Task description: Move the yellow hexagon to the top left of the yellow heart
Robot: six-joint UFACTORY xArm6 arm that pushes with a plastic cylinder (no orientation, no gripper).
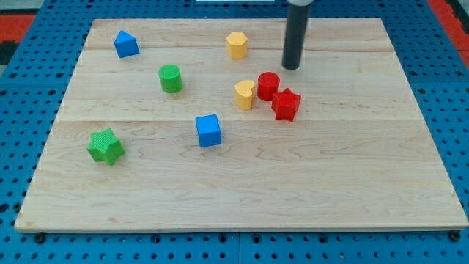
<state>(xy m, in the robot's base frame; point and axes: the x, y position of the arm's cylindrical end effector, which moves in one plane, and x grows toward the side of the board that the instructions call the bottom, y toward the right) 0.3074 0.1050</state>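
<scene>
The yellow hexagon (237, 45) sits near the view's top, a little left of centre. The yellow heart (245, 94) lies below it, near the board's middle, touching or nearly touching the red cylinder (268, 86) on its right. My tip (292, 67) is the lower end of the dark rod, standing to the right of the yellow hexagon and above the red cylinder, apart from both.
A red star (286, 104) lies just right of and below the red cylinder. A blue cube (209, 130) is below the heart to the left. A green cylinder (171, 78), a blue triangular block (126, 44) and a green star (105, 146) lie on the left of the wooden board (352, 183).
</scene>
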